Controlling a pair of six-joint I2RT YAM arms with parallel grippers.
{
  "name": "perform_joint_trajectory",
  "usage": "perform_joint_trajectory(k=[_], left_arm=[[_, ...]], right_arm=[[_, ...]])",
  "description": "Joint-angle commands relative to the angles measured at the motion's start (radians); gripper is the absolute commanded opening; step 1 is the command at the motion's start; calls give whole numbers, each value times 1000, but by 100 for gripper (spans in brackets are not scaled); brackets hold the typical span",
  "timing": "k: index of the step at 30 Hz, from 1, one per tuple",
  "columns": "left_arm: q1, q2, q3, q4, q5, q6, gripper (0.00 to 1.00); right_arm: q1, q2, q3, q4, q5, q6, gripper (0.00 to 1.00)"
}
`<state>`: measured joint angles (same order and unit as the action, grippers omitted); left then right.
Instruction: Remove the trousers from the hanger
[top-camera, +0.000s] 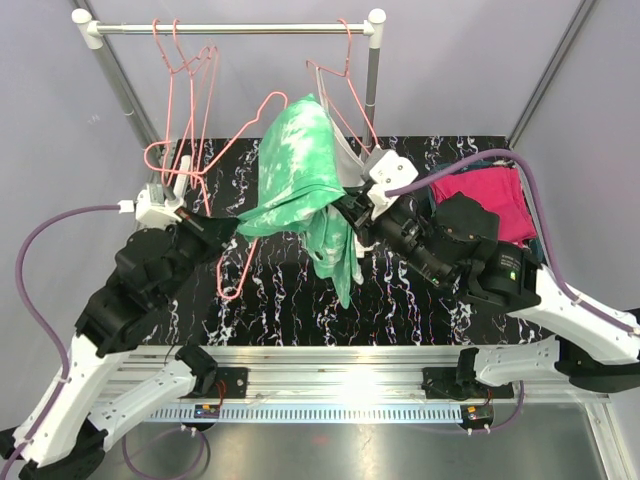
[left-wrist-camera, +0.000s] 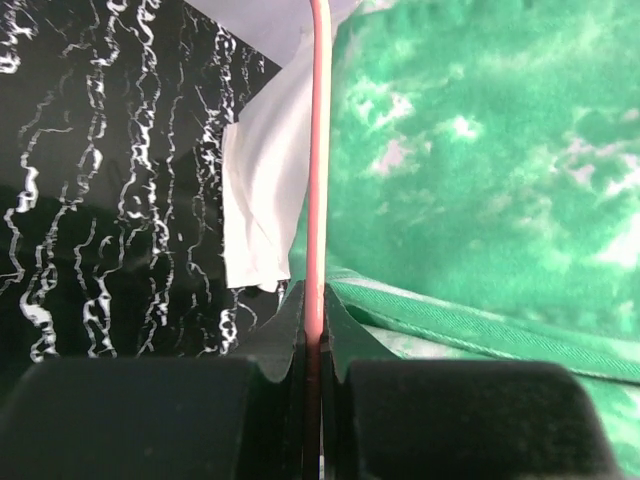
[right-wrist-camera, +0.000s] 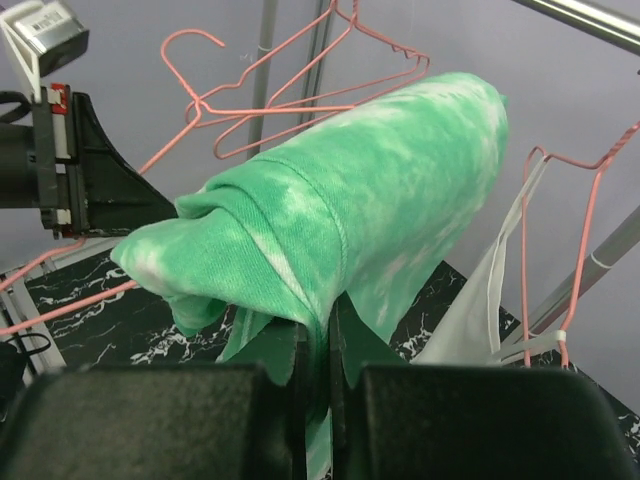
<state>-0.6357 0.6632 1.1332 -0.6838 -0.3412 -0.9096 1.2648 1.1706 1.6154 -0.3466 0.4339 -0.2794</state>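
The green tie-dye trousers (top-camera: 298, 175) are draped over a pink wire hanger (top-camera: 243, 132) held above the black marbled table. My left gripper (top-camera: 230, 228) is shut on the hanger's wire; in the left wrist view the wire (left-wrist-camera: 318, 150) runs straight up from between the closed fingers of the gripper (left-wrist-camera: 316, 335), with the trousers (left-wrist-camera: 480, 150) right beside it. My right gripper (top-camera: 346, 206) is shut on a fold of the trousers; in the right wrist view the cloth (right-wrist-camera: 350, 200) comes down into the closed gripper (right-wrist-camera: 318, 345).
A clothes rail (top-camera: 235, 28) stands at the back with several empty pink hangers (top-camera: 187, 90) and a white garment (top-camera: 345, 140) on another hanger. A magenta cloth (top-camera: 492, 200) lies in a dark teal basket at the right.
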Motion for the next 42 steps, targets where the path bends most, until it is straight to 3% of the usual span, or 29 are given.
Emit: perform_joint_trajectory(k=[1,10,13,20,25,31,37,38,42], left_arm=[[7,49,16,82,-73,-55,0],[7,-72,-188,133,-13,-58,0],[7,-117,-214,125,-5,-57,0],[7,-154,-225,121,10,-6,0],[7,-114,-207,72,-19,14,0],[7,-38,-156,26,-25,86,0],[7,-27,-115,-9,-9,158,0],[7,-27,-112,-16,-15,172,0],[7,-28,-82,-46,-21,204,0]], right_arm=[[-1,-58,50,276,27,14,0],[1,79,366,225,282,-232,0],[-1,89,370,261,356,-291,0],[-1,75,345,278,355,-282,0],[-1,158,545,126,279,-227,0],[1,184,644,84,304,-264,0],[-2,167,632,191,457,-469,0],[-1,166,626,225,485,-568,0],[-1,169,583,473,620,-829,0]])
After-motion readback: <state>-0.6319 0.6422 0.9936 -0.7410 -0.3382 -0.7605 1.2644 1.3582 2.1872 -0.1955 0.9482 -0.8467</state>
